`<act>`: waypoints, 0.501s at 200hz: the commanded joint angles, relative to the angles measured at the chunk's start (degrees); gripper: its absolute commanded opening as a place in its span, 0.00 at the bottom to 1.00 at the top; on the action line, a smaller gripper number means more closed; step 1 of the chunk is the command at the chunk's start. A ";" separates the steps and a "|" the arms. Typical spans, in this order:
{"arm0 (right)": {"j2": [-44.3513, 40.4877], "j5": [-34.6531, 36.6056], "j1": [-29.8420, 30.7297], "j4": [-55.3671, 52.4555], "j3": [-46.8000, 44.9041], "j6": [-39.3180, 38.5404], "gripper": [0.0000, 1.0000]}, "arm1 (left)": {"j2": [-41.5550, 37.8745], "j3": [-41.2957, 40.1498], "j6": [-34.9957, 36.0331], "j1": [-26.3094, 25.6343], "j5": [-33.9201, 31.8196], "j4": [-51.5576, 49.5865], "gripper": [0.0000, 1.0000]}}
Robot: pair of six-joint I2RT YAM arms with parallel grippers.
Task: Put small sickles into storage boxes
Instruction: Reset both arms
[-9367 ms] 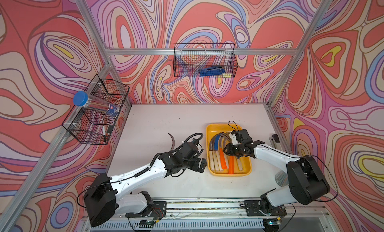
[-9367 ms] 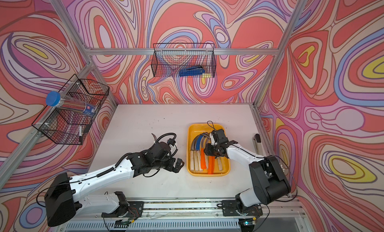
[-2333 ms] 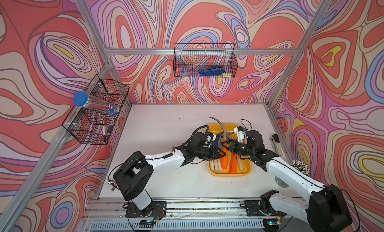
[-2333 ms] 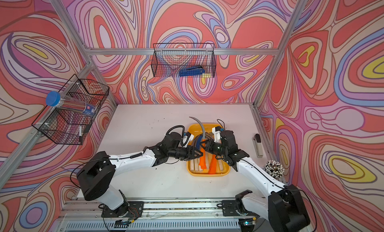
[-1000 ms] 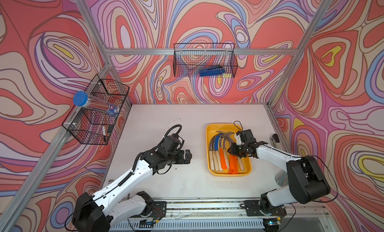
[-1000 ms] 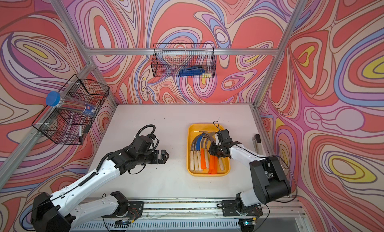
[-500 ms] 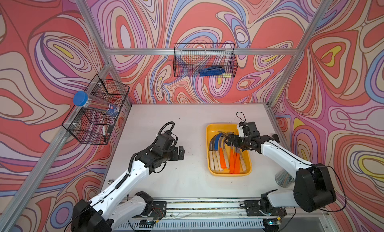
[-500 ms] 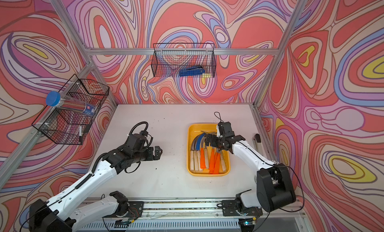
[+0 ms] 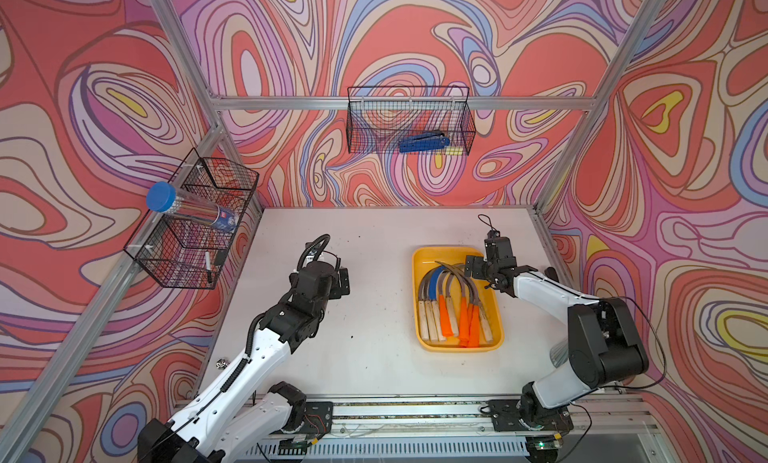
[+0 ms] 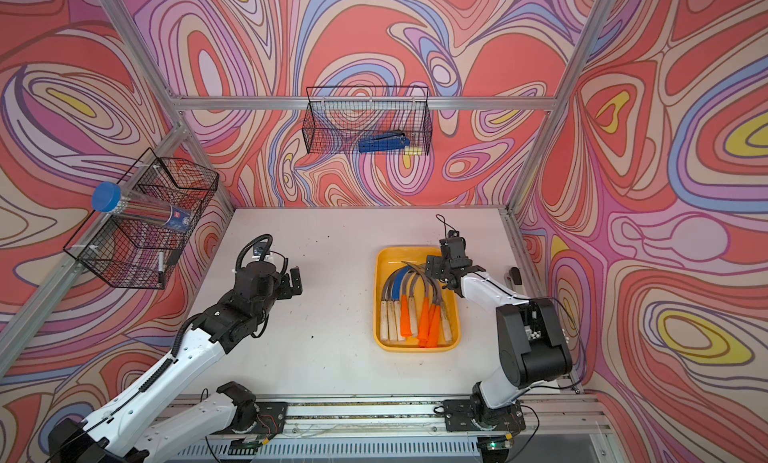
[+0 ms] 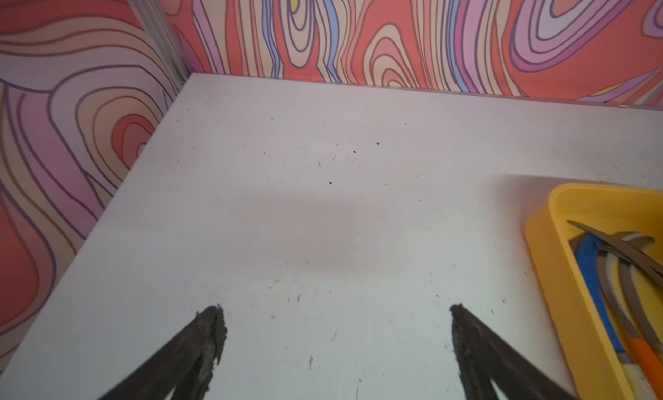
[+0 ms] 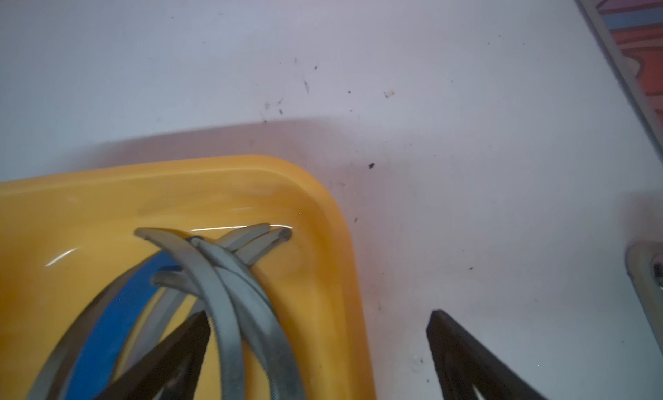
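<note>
The sickles [image 9: 453, 303] lie together inside the yellow tray [image 9: 417, 274]. Their handles, some orange and some pale wood, point toward the near end, and their curved blades arch and cross one another at the far end. One blade is blue and the others are grey. None lies outside the tray in either top view. The tray rests flat on the white table [image 9: 374, 232], on its right half.

The right gripper [image 9: 478, 270] is at the tray's far right corner, right by the blade tips, with its jaws spread wide and nothing between them. In the right wrist view the right gripper [image 12: 319, 315] straddles the tray [image 12: 179, 186] rim. One finger shows over the crossed blades of the sickles [image 12: 229, 283] and the other over bare table outside the tray. Whether that inner finger touches a blade cannot be told.

The left gripper [image 9: 343, 278] is well apart from the tray, over the middle of the table's left half, also spread and empty. In its wrist view the left gripper [image 11: 333, 310] frames bare table, with the tray [image 11: 538, 236] and a few blades off to one side.

Black wire baskets [image 9: 409, 120] hang on the patterned walls.
</note>
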 commanded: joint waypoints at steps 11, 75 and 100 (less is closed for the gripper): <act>0.82 1.75 -3.45 13.27 -2.82 -4.64 0.98 | 1.82 -2.57 5.20 8.74 0.09 10.15 1.00; 1.29 3.90 -7.27 26.18 -7.43 -5.51 0.98 | 12.89 -9.63 16.63 18.86 10.56 29.93 1.00; 2.20 6.07 -7.28 31.83 -10.26 -6.17 0.98 | 17.89 -14.02 20.74 18.86 10.55 39.91 1.00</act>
